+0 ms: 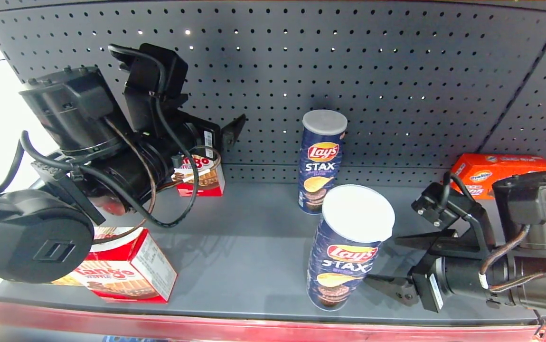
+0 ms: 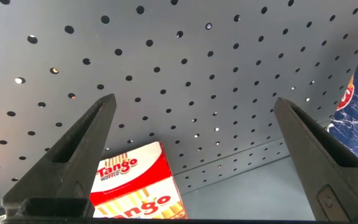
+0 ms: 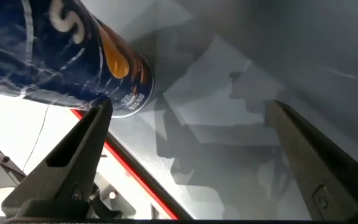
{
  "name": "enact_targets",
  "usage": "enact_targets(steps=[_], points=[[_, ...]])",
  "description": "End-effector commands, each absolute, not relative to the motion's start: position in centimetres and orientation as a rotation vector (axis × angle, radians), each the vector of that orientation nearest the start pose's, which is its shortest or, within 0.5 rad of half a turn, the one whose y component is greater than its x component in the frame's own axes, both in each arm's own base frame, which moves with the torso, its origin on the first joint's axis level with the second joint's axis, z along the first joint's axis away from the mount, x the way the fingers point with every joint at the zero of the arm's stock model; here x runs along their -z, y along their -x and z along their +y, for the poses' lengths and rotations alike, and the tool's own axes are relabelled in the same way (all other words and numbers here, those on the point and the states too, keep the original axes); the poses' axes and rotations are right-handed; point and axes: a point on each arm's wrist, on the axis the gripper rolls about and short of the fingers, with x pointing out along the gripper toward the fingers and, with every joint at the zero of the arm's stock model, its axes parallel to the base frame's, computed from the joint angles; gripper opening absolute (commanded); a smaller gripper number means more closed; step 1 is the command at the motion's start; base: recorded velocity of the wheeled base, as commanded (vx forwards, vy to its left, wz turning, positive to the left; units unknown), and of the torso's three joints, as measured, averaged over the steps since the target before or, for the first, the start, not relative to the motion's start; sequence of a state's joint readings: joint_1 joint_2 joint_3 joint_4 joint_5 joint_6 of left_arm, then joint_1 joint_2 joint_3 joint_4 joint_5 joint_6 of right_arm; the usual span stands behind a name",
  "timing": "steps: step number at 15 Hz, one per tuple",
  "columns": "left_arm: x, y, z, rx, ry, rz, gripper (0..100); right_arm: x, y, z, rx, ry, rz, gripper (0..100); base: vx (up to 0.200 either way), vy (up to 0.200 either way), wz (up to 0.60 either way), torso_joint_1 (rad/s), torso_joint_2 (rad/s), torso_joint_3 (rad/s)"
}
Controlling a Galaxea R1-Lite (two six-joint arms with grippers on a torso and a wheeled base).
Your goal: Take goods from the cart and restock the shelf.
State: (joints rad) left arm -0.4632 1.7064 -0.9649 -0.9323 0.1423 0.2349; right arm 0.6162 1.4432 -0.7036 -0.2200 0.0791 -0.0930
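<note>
My right claw [image 1: 383,260], spread wide, sits just beside the tall dark-blue crisp can [image 1: 344,256] at lower centre, near the front edge of the grey shelf [image 1: 244,247]; a sideways brush could topple it.

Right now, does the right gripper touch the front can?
Cannot tell: in the right wrist view a right gripper fingertip overlaps the front can; no gap shows.

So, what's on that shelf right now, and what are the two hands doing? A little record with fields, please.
Shelf: grey
Chip cans: two standing, front can and rear can
Wafer boxes: front box and rear box
Orange box: back right
Left hand: open, by the rear box
Right hand: open, beside the front can, not gripping it
</note>
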Motion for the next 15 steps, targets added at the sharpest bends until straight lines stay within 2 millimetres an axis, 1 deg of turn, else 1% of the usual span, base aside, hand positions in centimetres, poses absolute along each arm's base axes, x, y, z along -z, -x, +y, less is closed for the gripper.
enact_targets(steps=[1, 15], points=[[-25.4, -28.9, -14.1, 0.296, -0.175, -0.219, 100, -18.3, -18.8, 13.7, -0.709, 0.232, 0.484, 100, 0.0, 0.0, 0.0, 0.0, 0.0, 0.0], [-25.3, -28.9, -14.1, 0.297, -0.176, -0.216, 100, -18.3, -20.3, 14.8, -0.713, 0.235, 0.486, 100, 0.0, 0.0, 0.0, 0.0, 0.0, 0.0]])
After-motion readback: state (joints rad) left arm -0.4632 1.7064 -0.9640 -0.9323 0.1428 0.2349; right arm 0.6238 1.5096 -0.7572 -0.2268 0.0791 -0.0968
